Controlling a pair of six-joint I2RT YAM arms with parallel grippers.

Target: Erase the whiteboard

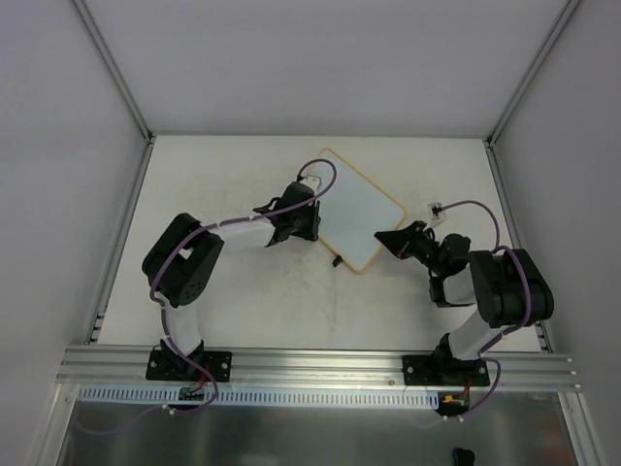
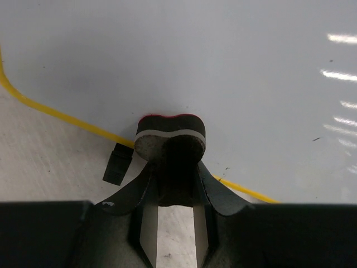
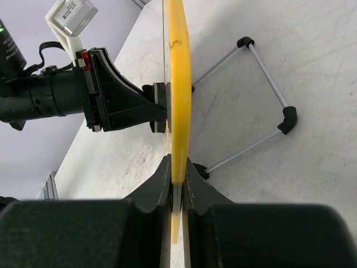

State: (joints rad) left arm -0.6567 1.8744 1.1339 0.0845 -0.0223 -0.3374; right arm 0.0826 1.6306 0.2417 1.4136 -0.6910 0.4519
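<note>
Left tool (image 2: 177, 167) clenches a squashed soft eraser (image 2: 170, 137) on the glossy whiteboard (image 2: 223, 67) — right tool (image 3: 177, 174) pinches its thin rim.

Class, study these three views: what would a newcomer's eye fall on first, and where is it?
The whiteboard sits at the centre of the top view, its yellow edge pinched in the right tool. The left tool presses a small eraser against the board's white face, near its frame. On the board's back side stands a wire stand with black feet.

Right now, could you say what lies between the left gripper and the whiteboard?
The eraser the left gripper holds against the whiteboard, shown in the left wrist view.
</note>
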